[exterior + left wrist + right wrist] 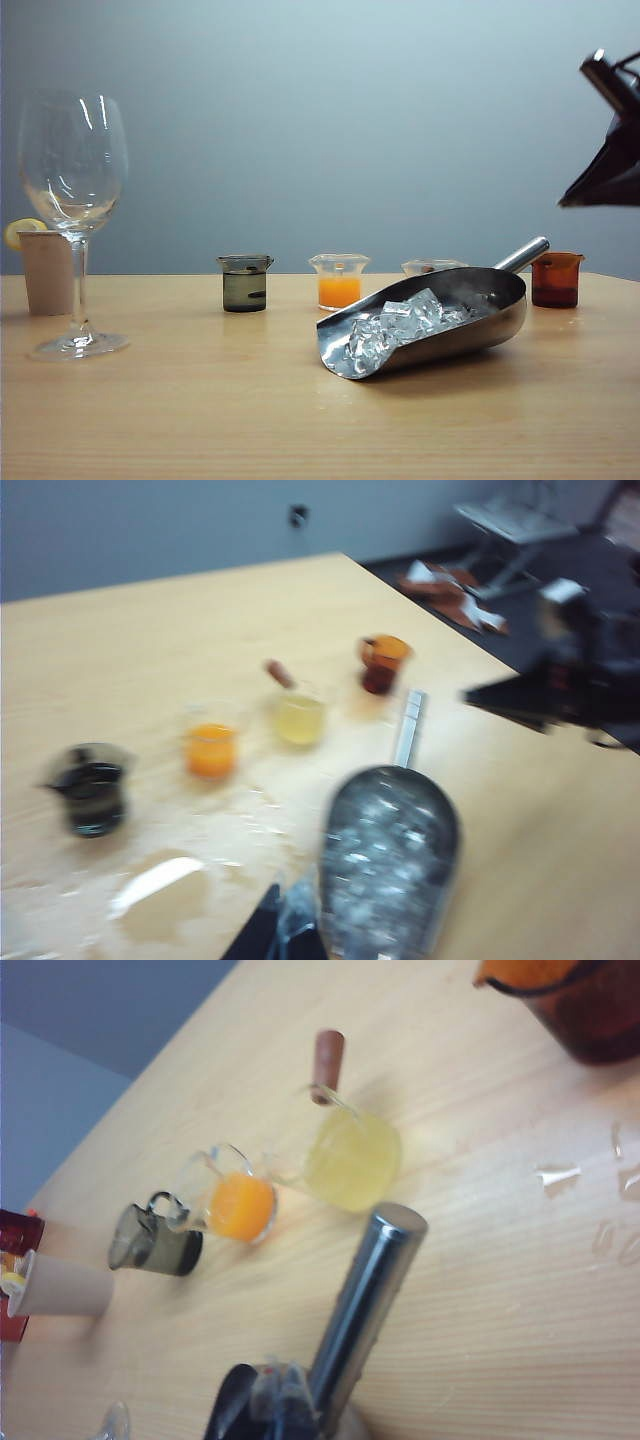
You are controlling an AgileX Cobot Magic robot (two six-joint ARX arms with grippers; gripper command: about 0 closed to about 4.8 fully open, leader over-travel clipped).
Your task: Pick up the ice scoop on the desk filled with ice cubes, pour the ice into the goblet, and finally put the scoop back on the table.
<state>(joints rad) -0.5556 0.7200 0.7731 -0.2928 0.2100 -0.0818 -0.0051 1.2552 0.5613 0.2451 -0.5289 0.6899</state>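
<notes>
Your right gripper [275,1400] has its jaws pressed together on nothing, sitting right over the near end of the ice scoop [430,322] handle, which runs from lower centre up toward frame centre in the right wrist view. So it's the closer arm, and you'd need those jaws apart first. The left gripper [285,925] is at the bottom edge of its view beside the scoop's mouth; can't tell its jaws through the blur. Scoop's slick polished steel, deep trough heaped with wet glassy ice cubes [395,328], lying centre-right on the pale wood desk [200,420]. The thin-stemmed goblet [74,215] stands far left.
</notes>
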